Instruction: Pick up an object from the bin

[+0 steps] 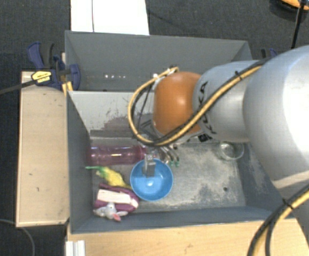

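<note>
My pincer (pixel 151 169) hangs over the round blue bowl (pixel 157 188), which sits mouth-up at the lower centre of the frame on the scuffed grey bin (pixel 207 188) floor. I cannot tell how wide I stand. Just to the bowl's upper left a purple bottle (pixel 114 154) lies with its long axis left to right, and a yellow toy (pixel 111 176) sits below it.

My arm (pixel 274 108) enters from the right of the camera view, its broad silver-grey links filling the upper right and narrowing towards the wrist. A rounded orange cover (pixel 173 104) caps the wrist just above the view's centre. Yellow and black cables (pixel 224 88) run along the arm's upper side, loop out past the cover on its left and curl back beneath it. Below the cover, my gripper (pixel 152 167) hangs pointing straight downward, a little left of centre and low in the view.
</note>
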Controlling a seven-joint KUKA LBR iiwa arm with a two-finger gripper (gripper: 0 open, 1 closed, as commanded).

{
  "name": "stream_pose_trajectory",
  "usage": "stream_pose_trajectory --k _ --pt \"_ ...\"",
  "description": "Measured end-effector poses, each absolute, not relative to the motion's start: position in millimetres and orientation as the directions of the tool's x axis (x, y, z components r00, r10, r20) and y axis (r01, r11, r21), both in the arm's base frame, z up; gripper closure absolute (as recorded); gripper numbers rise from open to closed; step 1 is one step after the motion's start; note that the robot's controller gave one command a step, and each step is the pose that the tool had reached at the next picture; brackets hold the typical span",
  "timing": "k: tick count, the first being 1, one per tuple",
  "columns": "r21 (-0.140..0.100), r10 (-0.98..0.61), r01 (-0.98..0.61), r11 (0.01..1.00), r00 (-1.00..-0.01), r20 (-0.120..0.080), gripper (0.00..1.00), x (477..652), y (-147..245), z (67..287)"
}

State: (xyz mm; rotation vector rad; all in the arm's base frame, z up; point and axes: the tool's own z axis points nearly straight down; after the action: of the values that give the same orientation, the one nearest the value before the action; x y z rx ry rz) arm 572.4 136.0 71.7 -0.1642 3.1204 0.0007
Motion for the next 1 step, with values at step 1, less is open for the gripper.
stream_pose_trajectory --k 1 --pt "-0.001 -0.105 -0.105 0.995 -0.994 -0.017 1.00 572.4 135.8 72.7"
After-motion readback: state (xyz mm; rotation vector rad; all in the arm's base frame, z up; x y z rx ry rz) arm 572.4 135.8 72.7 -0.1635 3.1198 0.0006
